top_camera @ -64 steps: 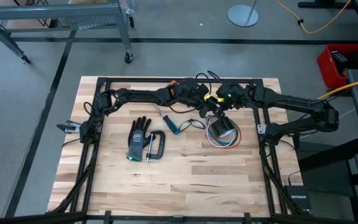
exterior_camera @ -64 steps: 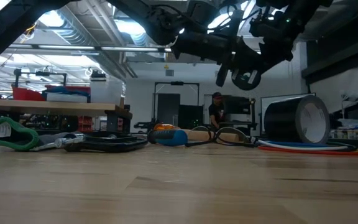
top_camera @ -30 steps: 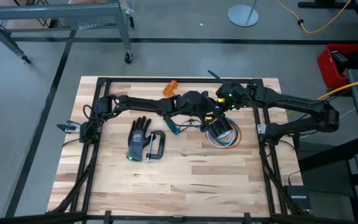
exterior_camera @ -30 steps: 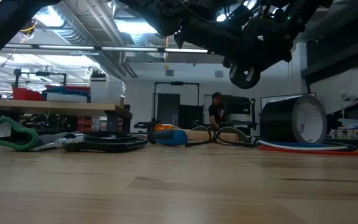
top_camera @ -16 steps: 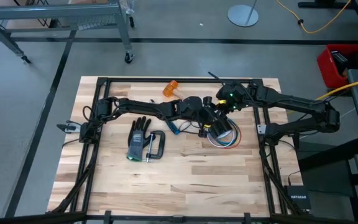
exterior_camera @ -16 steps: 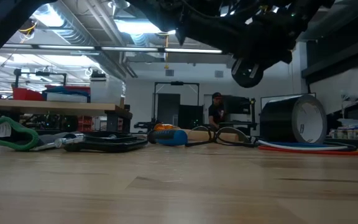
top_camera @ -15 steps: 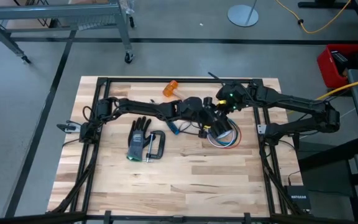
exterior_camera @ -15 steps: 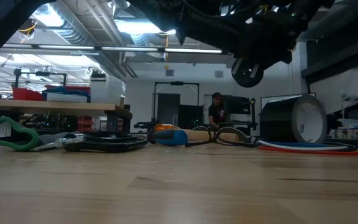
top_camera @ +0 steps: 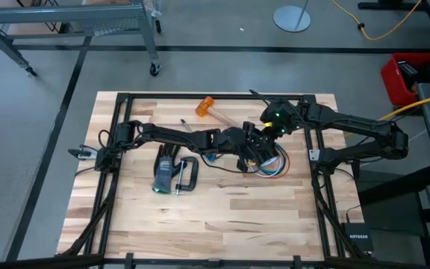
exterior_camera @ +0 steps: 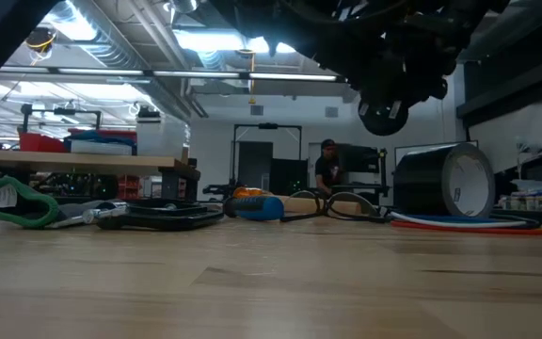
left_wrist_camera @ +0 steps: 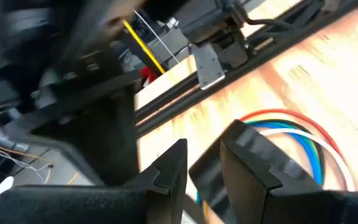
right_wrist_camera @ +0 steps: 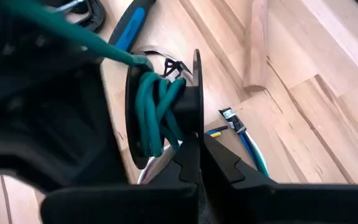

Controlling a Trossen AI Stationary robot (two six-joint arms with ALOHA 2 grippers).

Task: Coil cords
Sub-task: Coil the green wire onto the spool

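My right gripper (right_wrist_camera: 197, 163) is shut on a black reel (right_wrist_camera: 194, 93) wound with the teal-green cord (right_wrist_camera: 151, 109), held high above the table (exterior_camera: 384, 113). One strand (right_wrist_camera: 73, 37) runs from the reel to my left gripper (left_wrist_camera: 204, 165), which hangs just beside it (top_camera: 251, 155) with a narrow gap between its fingers. The black cord (exterior_camera: 342, 209) lies looped on the table. Also flat on the wood, below both grippers, lies the bundle of red, white and blue wires (left_wrist_camera: 291, 127). My left gripper is closed to a narrow gap. The strand from the reel runs straight to it. My right gripper pinches the rim of the reel's flange (right_wrist_camera: 195, 140) between its two fingers, slanting down from the table's right. The reel is lifted clear, its flange on edge.
A black tape roll (exterior_camera: 445, 181) stands on edge by the wire bundle. An orange-headed hammer (top_camera: 207, 106) lies near the far edge. A blue-handled screwdriver (right_wrist_camera: 129, 28), a glove (top_camera: 163, 172) and a C-clamp (top_camera: 187, 175) lie left of centre.
My left gripper has swung from the far side of the reel toward the table's near edge and a little right, rolling about its own axis, and the hammer it covered now shows. My right gripper has kept its place with the reel.
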